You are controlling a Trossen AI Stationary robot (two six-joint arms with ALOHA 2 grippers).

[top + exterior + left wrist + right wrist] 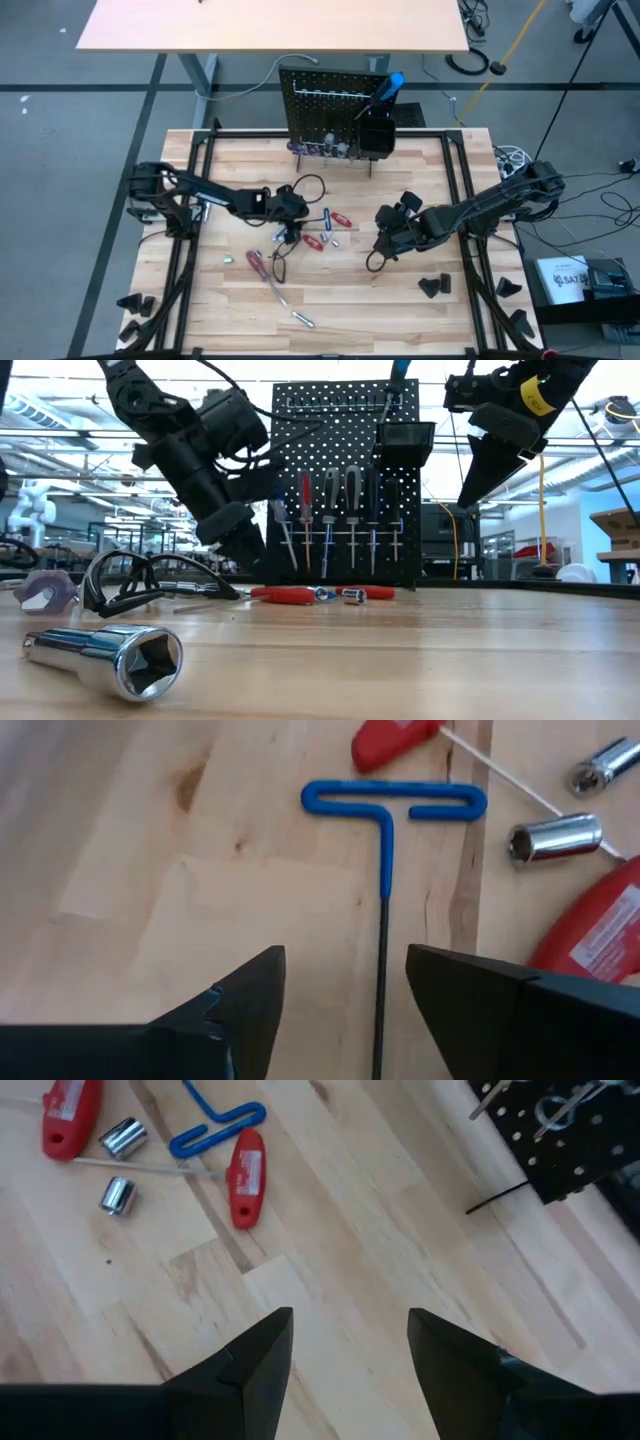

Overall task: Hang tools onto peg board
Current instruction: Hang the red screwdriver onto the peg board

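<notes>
Currently the step in hand appears to be the pick-up of a blue T-handle hex key (388,820) lying flat on the table (400,300), among red-handled tools (340,218) and silver sockets (555,837) near the table's middle. The left gripper (345,985) hangs over the key with its jaws parted wide, the thin shaft running between them, nothing held. The next move calls for a descent and a close on that shaft. The right gripper (350,1345) waits over bare table, likewise open and empty. The peg board (335,110) stands at the far edge, several tools already hung.
</notes>
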